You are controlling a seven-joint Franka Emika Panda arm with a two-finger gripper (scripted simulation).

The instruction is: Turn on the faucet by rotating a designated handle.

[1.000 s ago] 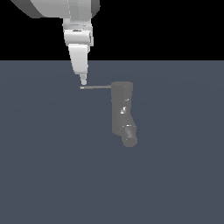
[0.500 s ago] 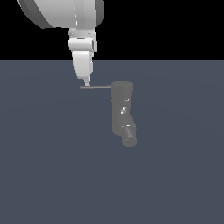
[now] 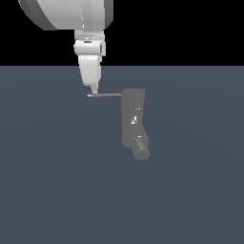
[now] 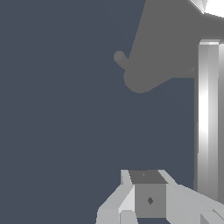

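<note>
**Fingertip at the handle, turn not yet made**

Big white arm (image 3: pixel 71 14) fills the upper left of the exterior view; its gripper (image 3: pixel 94 89) points down onto the outer tip of the handle (image 3: pixel 105 95). The faucet (image 3: pixel 133 121) stands centre frame, handle level, so rotation looks barely begun at best. Fingers look pressed together, gripping nothing. Actual contact is too fine to judge; the wrist view crops the handle (image 4: pixel 208 118).

The exterior view faces the faucet (image 3: pixel 133 123) from afar, slightly above — the wrist view looks down close, sharing its handle (image 4: pixel 208 118).
</note>
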